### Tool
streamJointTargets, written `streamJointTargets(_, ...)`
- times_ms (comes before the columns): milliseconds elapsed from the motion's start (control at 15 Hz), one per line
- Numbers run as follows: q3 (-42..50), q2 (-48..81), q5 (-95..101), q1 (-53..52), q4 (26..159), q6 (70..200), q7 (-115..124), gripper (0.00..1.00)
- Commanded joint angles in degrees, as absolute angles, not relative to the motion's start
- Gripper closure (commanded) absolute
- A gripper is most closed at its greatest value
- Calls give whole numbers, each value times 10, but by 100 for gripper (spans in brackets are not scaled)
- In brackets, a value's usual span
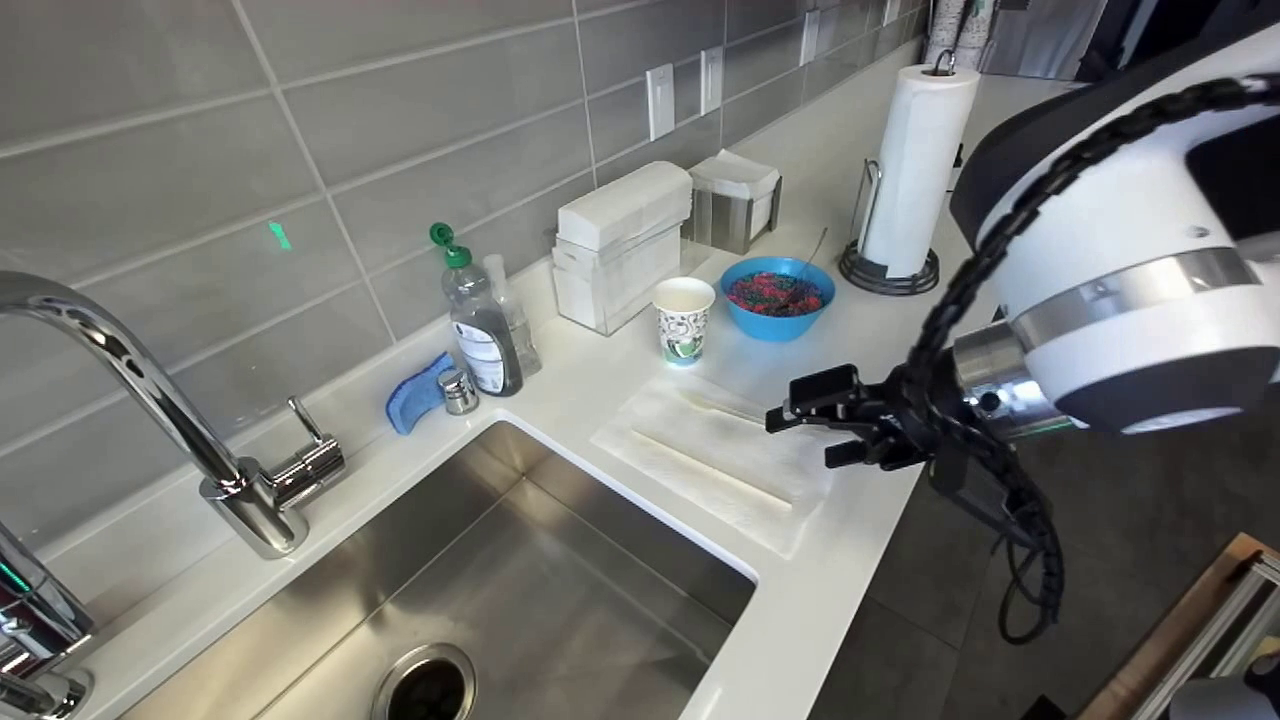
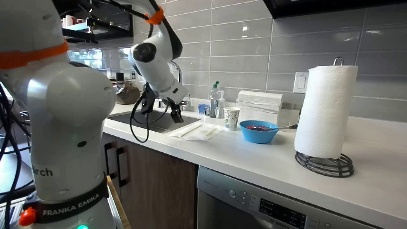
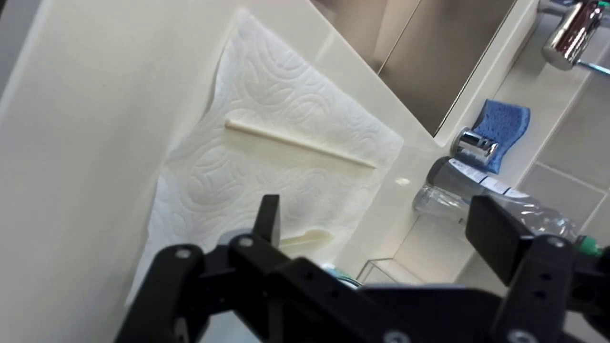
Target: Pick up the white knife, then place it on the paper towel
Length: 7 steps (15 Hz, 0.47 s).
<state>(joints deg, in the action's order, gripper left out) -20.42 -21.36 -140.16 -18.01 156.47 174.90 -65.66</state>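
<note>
The paper towel (image 1: 745,452) is a flat white sheet on the counter beside the sink corner; it also shows in an exterior view (image 2: 199,136) and the wrist view (image 3: 305,193). Two thin pale utensils lie apart on it. The one nearer the sink (image 3: 300,143) looks like a straight stick. The other (image 3: 307,238) has a broader end and is partly hidden by a finger. I cannot tell surely which is the white knife. My gripper (image 3: 376,226) is open and empty, above the towel's side away from the sink, as an exterior view (image 1: 812,435) shows.
A paper cup (image 1: 684,325) and a blue bowl (image 1: 770,326) with a utensil stand behind the towel. A paper roll (image 1: 920,170), folded towels (image 1: 620,225), a soap bottle (image 1: 480,330) and a blue sponge (image 1: 415,395) stand around. The sink (image 1: 560,590) lies beside it.
</note>
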Motion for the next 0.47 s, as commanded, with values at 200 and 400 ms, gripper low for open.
streamJointTargets(200,-193,-306,-1338,-291,1565,1935,-635,0)
streamJointTargets(400,-178,-356,-1335,-325,1570,1978,-652,0)
